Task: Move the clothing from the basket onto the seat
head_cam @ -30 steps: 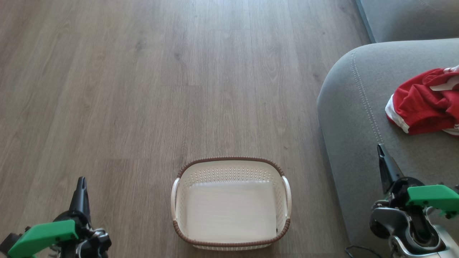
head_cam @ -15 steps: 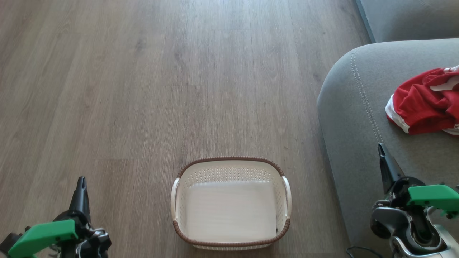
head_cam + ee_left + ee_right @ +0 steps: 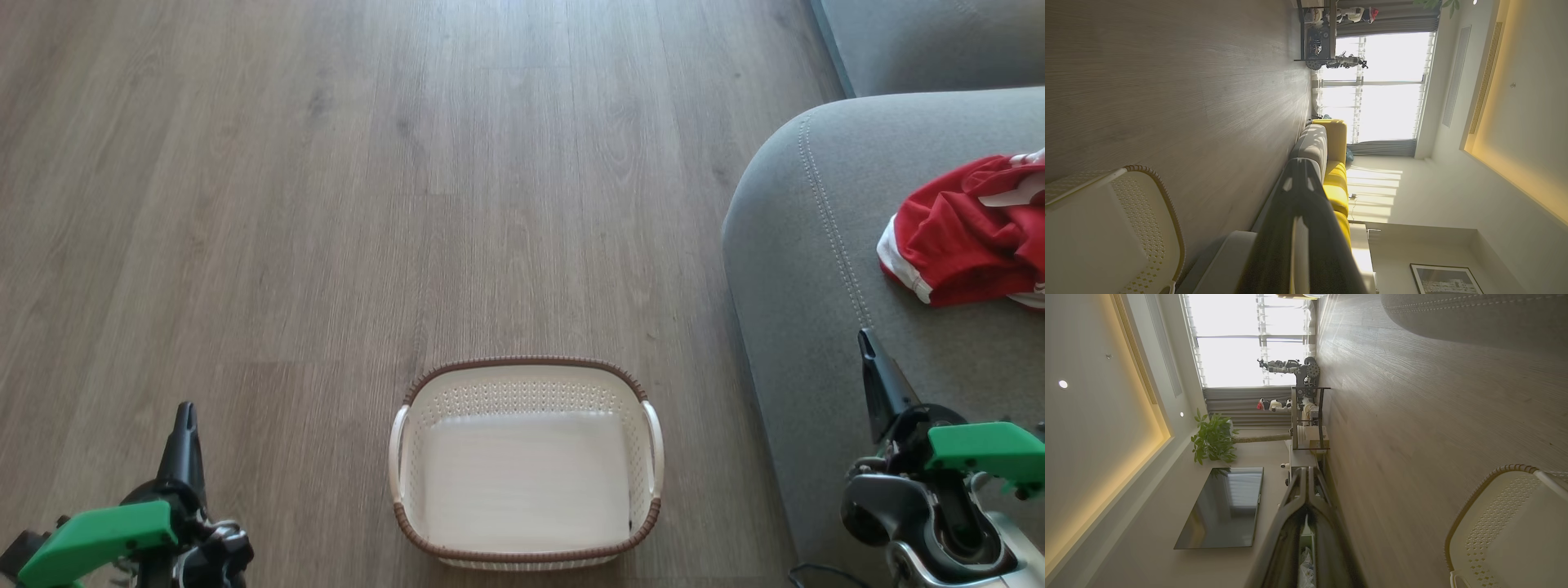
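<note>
Both claws closed, gripping nothing: left gripper (image 3: 186, 411), right gripper (image 3: 865, 339). Cream-white perforated plastic basket (image 3: 522, 362) sits between them. Bright red, white-trimmed fabric clothing (image 3: 959, 245) lies beyond the right claw, on the grey upholstered seat (image 3: 808, 245).

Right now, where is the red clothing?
The red clothing lies on the grey sofa seat at the head view's right edge, beyond the right hand and apart from the basket.

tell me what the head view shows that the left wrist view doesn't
Head view: clothing lying on the seat, plus the shut right gripper. Left wrist view: a bright window, yellow cushions, a framed picture. Both: the empty basket, the wood floor, the shut left gripper.
</note>
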Available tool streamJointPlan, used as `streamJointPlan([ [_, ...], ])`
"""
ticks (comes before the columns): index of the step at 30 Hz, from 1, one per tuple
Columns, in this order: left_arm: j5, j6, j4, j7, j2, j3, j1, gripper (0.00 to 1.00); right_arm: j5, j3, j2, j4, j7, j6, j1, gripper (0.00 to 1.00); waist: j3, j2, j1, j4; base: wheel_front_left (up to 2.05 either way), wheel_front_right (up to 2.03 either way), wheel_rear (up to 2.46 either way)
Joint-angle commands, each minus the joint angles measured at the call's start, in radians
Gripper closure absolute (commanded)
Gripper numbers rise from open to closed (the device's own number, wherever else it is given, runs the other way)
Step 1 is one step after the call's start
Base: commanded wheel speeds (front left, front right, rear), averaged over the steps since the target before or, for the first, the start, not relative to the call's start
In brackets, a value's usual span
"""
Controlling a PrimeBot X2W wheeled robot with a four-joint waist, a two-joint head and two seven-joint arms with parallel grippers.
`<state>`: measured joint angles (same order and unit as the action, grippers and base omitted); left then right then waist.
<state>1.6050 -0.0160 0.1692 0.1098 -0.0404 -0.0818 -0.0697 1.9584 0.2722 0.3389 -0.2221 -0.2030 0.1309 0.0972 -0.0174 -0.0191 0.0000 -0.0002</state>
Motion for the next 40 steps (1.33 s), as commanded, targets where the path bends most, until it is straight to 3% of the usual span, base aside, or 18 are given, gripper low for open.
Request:
streamJointPlan([
  [1,0.002,0.002,-0.039,0.002,-0.010,-0.035,-0.040,1.00,0.008,0.017,0.027,0.040,-0.010,0.000,0.052,1.00,0.000,0.0000,0.0000,0.000,0.00,0.00,0.00],
  [40,0.002,0.002,-0.041,0.002,-0.010,-0.035,-0.039,1.00,0.045,0.060,0.063,0.060,-0.046,0.000,0.058,1.00,-0.001,0.0000,0.0000,0.000,0.00,0.00,0.00],
])
